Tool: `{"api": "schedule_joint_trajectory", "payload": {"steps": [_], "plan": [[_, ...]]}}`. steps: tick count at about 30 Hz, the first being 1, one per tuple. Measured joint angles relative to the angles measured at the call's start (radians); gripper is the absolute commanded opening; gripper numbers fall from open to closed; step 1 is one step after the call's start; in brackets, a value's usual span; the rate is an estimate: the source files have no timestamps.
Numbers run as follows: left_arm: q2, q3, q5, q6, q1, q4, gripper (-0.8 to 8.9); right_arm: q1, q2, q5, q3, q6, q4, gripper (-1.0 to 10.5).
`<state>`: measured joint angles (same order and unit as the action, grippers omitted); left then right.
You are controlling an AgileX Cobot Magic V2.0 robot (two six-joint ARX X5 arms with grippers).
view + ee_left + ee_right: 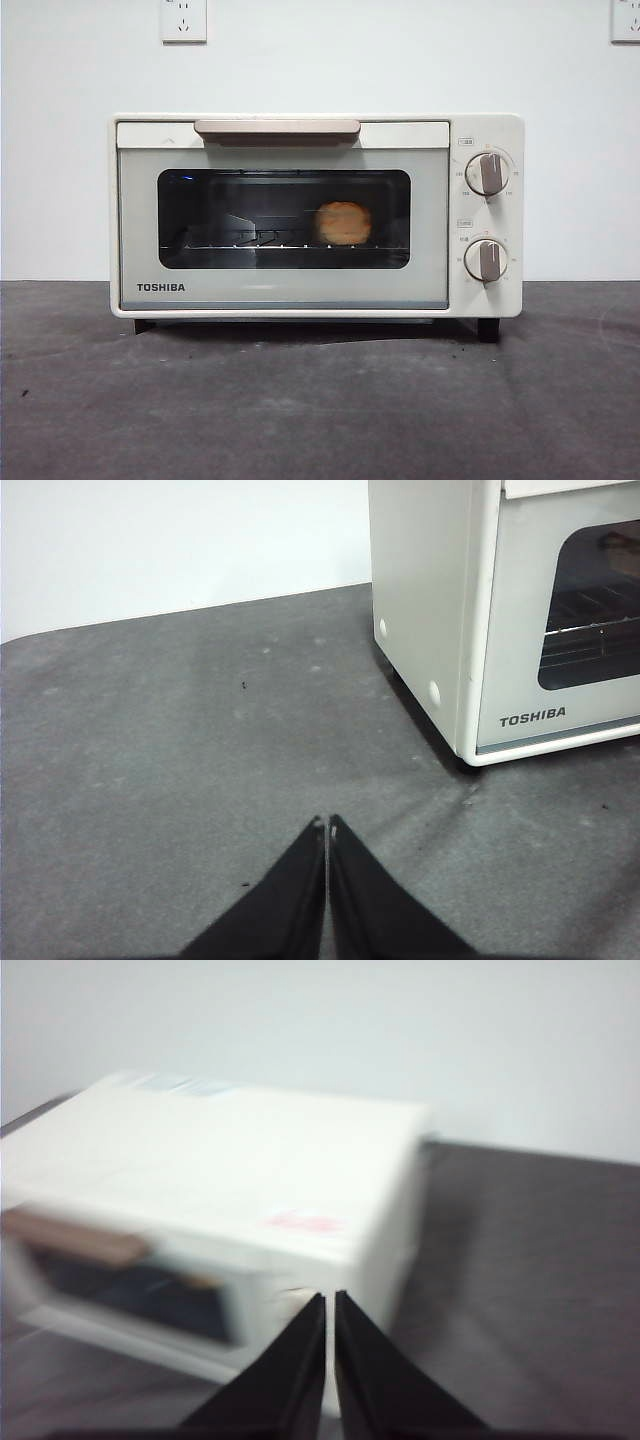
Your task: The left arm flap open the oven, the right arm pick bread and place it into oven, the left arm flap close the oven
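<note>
TOSHIBA lettering reads plainly in black on the lower left of the door of the oven, and I see it again in my left wrist view by the door's bottom corner. The door is closed, its tan bar handle up against the top edge. Through the dark glass window I can see the bread, a round golden-brown piece resting on the wire rack, right of centre. Two grey-brown knobs sit one above the other on the right panel, ringed by small printing too fine for me to read.

My left gripper hovers over the grey table, off the oven's left side and apart from it, jaws pressed together with nothing between them. My right gripper is raised in front of the oven; that view is blurred, but its jaws meet with only a thin seam between them, and a reddish label on the oven's top is unreadable.
</note>
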<state>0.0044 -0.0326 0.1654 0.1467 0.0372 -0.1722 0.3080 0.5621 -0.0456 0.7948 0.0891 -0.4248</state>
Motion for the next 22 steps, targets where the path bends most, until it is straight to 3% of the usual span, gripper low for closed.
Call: {"api": "schedule_joint_trajectory", "payload": {"steps": [4, 8, 15, 22], "plan": [[0.000, 0.000, 0.000, 0.000, 0.000, 0.000, 0.16, -0.158, -0.124, -0.003, -0.154, -0.033, 0.123, 0.1], [0.000, 0.000, 0.000, 0.000, 0.000, 0.000, 0.16, -0.247, -0.244, -0.004, -0.325, -0.041, 0.245, 0.1], [0.000, 0.000, 0.000, 0.000, 0.000, 0.000, 0.16, -0.310, -0.414, -0.004, -0.591, -0.041, 0.426, 0.1], [0.000, 0.000, 0.000, 0.000, 0.000, 0.000, 0.16, -0.316, -0.515, -0.005, -0.737, -0.041, 0.441, 0.1]]}}
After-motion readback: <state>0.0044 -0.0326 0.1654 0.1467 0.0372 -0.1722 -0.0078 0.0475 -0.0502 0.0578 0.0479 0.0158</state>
